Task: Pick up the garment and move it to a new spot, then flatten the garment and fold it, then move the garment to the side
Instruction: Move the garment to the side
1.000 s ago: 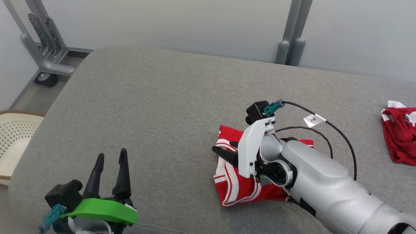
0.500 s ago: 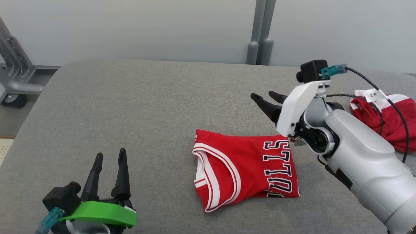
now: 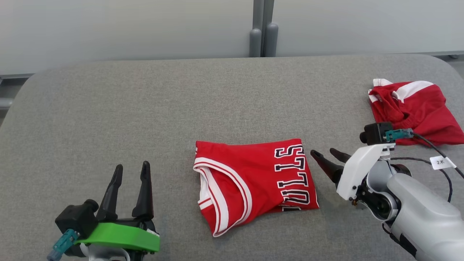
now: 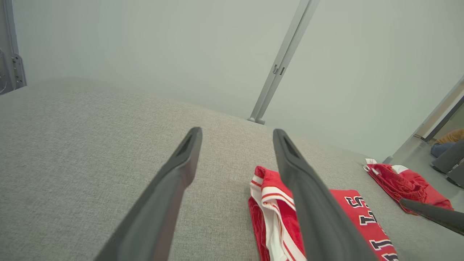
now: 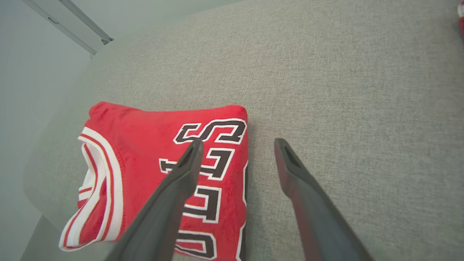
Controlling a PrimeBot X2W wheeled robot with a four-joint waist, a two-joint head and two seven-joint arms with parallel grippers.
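Observation:
The garment [image 3: 250, 181] is a red jersey with white trim and black letters, lying folded near the middle of the grey padded surface [image 3: 145, 108]. My right gripper [image 3: 323, 152] stands open just off the jersey's right edge, fingers pointing left toward it, holding nothing. In the right wrist view the jersey [image 5: 145, 145] lies under the left finger of the open right gripper [image 5: 239, 142]. My left gripper [image 3: 132, 166] is open at the lower left, well apart from the jersey. The left wrist view shows the open left gripper [image 4: 237, 132] with the jersey [image 4: 355, 210] partly behind one finger.
A second red garment [image 3: 417, 108] lies crumpled at the back right of the surface, also in the left wrist view [image 4: 402, 181]. A grey post [image 3: 262, 29] stands against the pale back wall. The surface's rounded corners show at the far left and right.
The head camera has swung right. My right gripper, which was down on the jersey, has come off it and now sits open beside its right edge. The jersey lies free.

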